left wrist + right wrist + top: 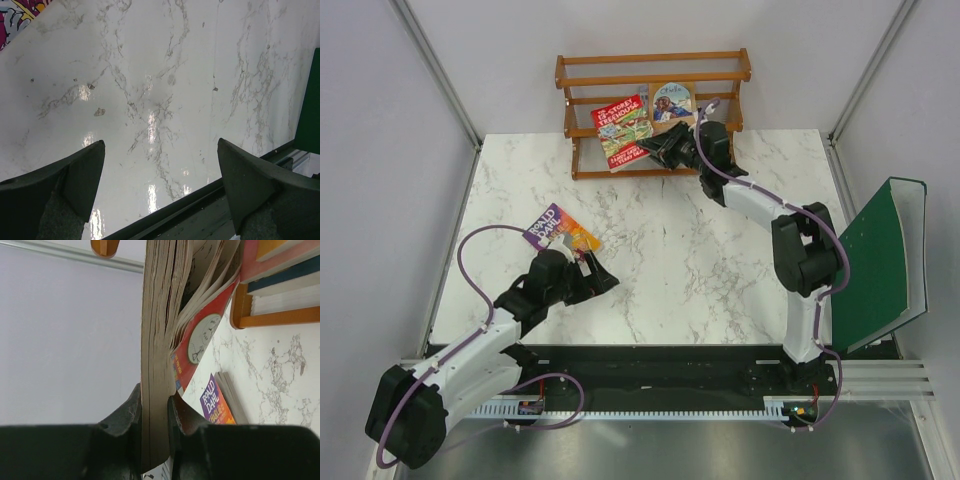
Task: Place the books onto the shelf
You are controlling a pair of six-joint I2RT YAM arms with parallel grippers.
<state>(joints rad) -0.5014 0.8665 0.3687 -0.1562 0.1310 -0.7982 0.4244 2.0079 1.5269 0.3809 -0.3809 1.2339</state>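
Forward, right arm (760,205) outstretched, fingers (127,412) on red book (623,130) at shelf (655,58).

Occlusions and cropped edges.
Left wrist view: only a corner of the Roald Dahl book (12,17) is seen; the green binder (308,105) is cut by the right edge. Right wrist view: the red book (200,347) is cropped at the top, its cover mostly hidden by pages; the shelf (272,317) is seen in fragments.
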